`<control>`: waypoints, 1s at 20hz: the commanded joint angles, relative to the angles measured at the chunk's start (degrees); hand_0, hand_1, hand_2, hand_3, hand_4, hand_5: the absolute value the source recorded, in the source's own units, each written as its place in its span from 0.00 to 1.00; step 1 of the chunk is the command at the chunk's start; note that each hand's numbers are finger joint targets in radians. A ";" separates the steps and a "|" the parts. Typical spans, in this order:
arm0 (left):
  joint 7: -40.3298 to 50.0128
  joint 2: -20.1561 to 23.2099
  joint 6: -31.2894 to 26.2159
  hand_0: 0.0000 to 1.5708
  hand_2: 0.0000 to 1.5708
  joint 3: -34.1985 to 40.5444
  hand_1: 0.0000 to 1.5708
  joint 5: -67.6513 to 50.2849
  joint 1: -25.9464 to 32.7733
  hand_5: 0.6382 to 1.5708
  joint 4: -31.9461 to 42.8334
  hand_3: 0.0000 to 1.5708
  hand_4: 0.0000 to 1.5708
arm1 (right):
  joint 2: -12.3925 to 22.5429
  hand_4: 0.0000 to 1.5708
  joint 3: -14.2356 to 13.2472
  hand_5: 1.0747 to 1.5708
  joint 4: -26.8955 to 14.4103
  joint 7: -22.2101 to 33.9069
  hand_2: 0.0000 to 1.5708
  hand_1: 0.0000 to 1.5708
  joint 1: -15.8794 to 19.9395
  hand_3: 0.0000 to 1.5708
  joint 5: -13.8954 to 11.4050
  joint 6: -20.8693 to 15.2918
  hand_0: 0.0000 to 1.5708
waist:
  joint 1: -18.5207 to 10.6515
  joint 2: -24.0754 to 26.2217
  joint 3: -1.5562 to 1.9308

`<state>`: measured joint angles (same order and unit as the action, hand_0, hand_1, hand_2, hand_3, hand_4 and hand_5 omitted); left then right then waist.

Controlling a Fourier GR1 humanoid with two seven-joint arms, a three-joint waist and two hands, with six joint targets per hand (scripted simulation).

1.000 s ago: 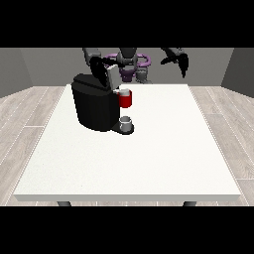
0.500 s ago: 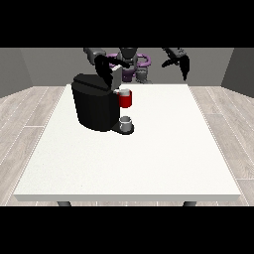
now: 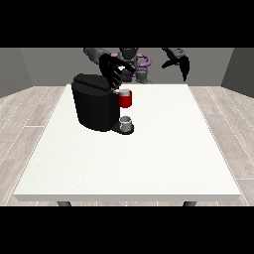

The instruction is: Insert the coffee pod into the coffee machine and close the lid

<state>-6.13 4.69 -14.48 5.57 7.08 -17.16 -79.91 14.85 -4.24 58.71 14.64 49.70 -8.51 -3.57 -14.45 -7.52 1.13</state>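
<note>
White rectangular bench (image 3: 149, 163) carries a black coffee machine (image 3: 94, 106) at its far left, a red pod holder (image 3: 125, 98) and grey cup (image 3: 126, 122) at its front. Hand at the view's left (image 3: 111, 71) hovers just above the machine's lid, fingers spread; hand at the view's right (image 3: 178, 62) hangs raised, fingers relaxed. Coffee pod cannot be made out.

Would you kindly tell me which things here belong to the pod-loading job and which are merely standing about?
Part of the job:
- coffee machine, black, on the table
- its red pod holder
- the hand at the view's left, above the machine's top

Standing about:
- small grey cup under the holder
- white table
- the hand at the view's right, raised, away from the machine
</note>
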 commanded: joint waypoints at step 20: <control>-1.19 -2.15 -3.68 0.00 0.00 -4.92 0.00 -0.52 -10.00 1.00 -0.71 0.00 0.23 | 4.92 0.00 -1.69 1.00 13.28 9.00 0.00 0.00 10.66 0.00 -2.39 1.70 0.00 | -19.19 -10.30 -1.05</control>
<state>-6.51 3.27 -17.92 1.60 6.42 -25.87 -80.46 24.71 -8.72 68.33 29.38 55.31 -12.77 -2.09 -27.77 -15.88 2.28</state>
